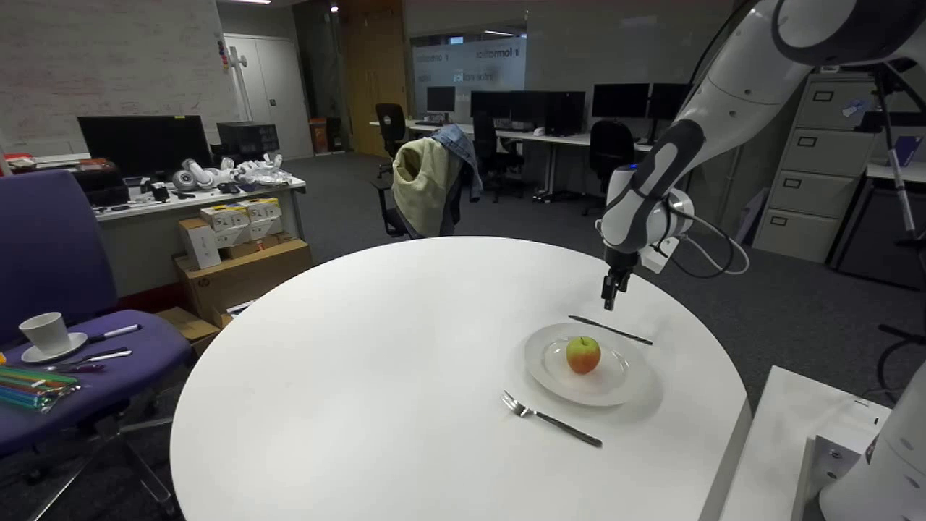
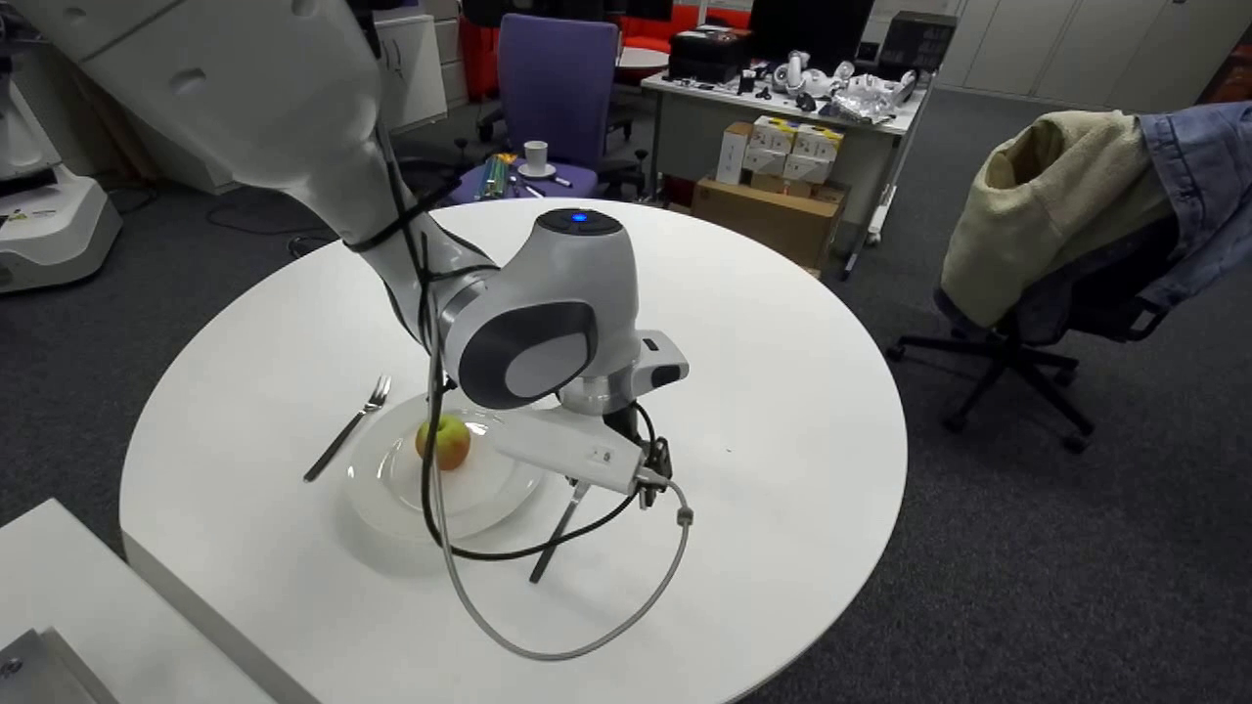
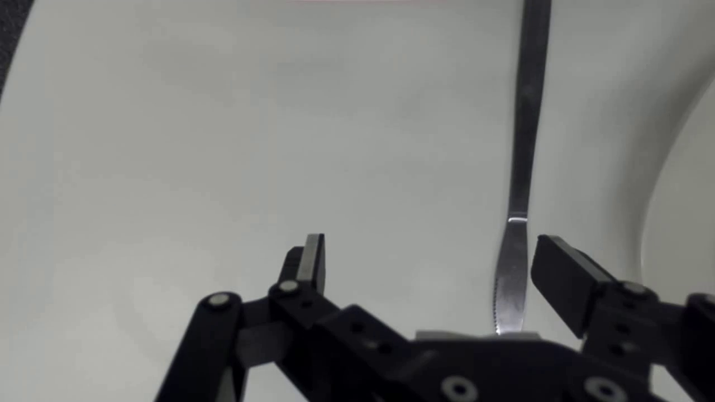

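Wrist view shows my claw (image 3: 429, 243) spread wide with nothing in it, above the table (image 1: 362, 362). The knife (image 3: 522, 167) lies flat on that table, near but not touching the plate (image 1: 540, 359) that holds the apple (image 1: 583, 354); its blade (image 3: 511, 273) appears between my fingers (image 3: 564, 276), closer to the one on the plate's side. I judge the knife light, stiff and hard to break, yet thin and smooth, so it could slip or twist once pinched, and lying flat it gives little depth to grip. I'd take it squarely across the handle (image 3: 529, 89), just behind the blade, keeping off the fine teeth along its edge.
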Robot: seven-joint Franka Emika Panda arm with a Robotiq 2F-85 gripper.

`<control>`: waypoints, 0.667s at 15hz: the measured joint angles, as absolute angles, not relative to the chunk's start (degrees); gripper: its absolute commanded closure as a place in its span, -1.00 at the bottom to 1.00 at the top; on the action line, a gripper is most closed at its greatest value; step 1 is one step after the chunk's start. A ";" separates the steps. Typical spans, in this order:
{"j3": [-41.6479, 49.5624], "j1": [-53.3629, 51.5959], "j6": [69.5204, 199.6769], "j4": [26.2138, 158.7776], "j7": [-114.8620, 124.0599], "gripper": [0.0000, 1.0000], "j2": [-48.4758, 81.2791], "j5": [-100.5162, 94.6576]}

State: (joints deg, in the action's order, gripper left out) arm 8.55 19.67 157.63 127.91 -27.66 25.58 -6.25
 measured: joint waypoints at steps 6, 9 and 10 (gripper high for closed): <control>-1.17 25.45 158.09 128.18 -35.26 -1.00 19.76 8.34; -6.31 26.46 158.13 128.13 -40.51 -1.00 18.19 18.61; -7.18 26.41 158.13 128.08 -41.69 -1.00 17.96 21.22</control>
